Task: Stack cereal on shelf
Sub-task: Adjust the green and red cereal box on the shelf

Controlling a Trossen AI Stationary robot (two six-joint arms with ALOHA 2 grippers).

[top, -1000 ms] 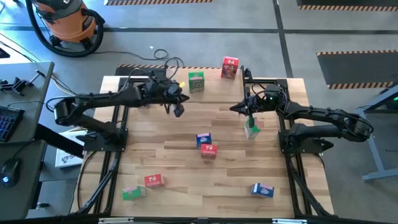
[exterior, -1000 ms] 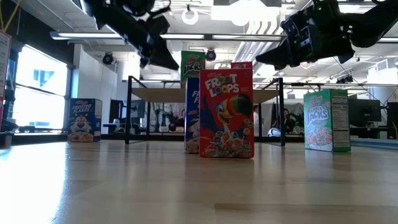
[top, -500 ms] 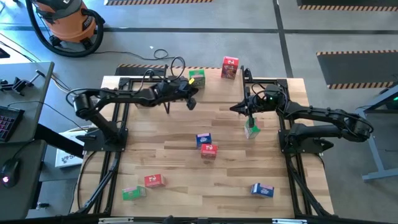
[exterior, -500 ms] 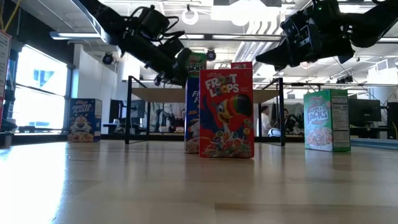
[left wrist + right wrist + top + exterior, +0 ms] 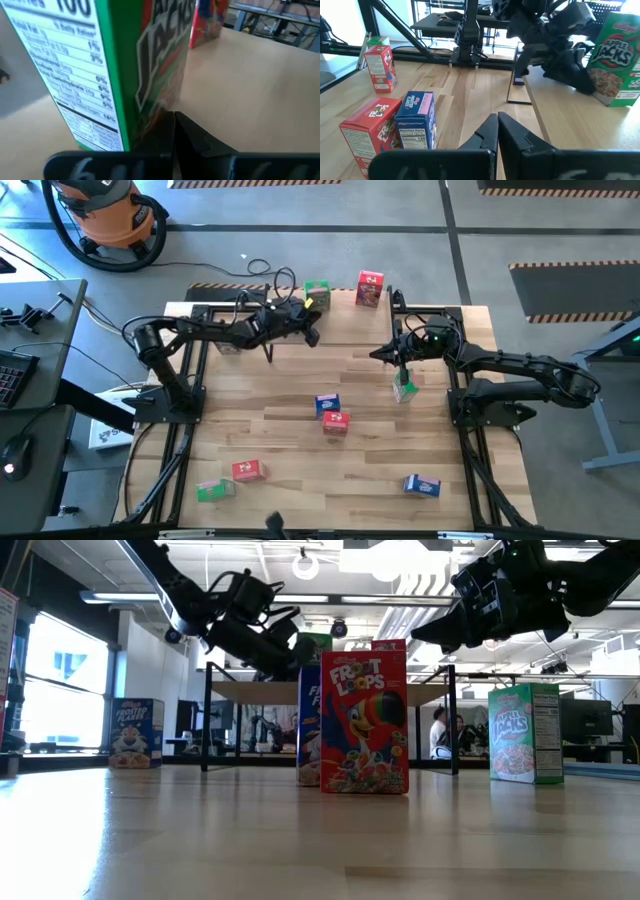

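The green cereal box [image 5: 317, 293] stands on the shelf [image 5: 420, 315] at the far side of the table, with a red box [image 5: 369, 288] just to its right. It looks light, stiff and easy to tip, so I think it is best pinched on its two thin sides. The left gripper [image 5: 311, 336] is right beside it with its fingers pressed together, holding nothing. The right gripper [image 5: 381, 355] waits over the right side, fingers pressed together too, above another green box [image 5: 404, 389].

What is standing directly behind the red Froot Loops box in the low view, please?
A blue cereal box stands behind the red Froot Loops box; only its left edge shows there. From above, the blue box is plain.
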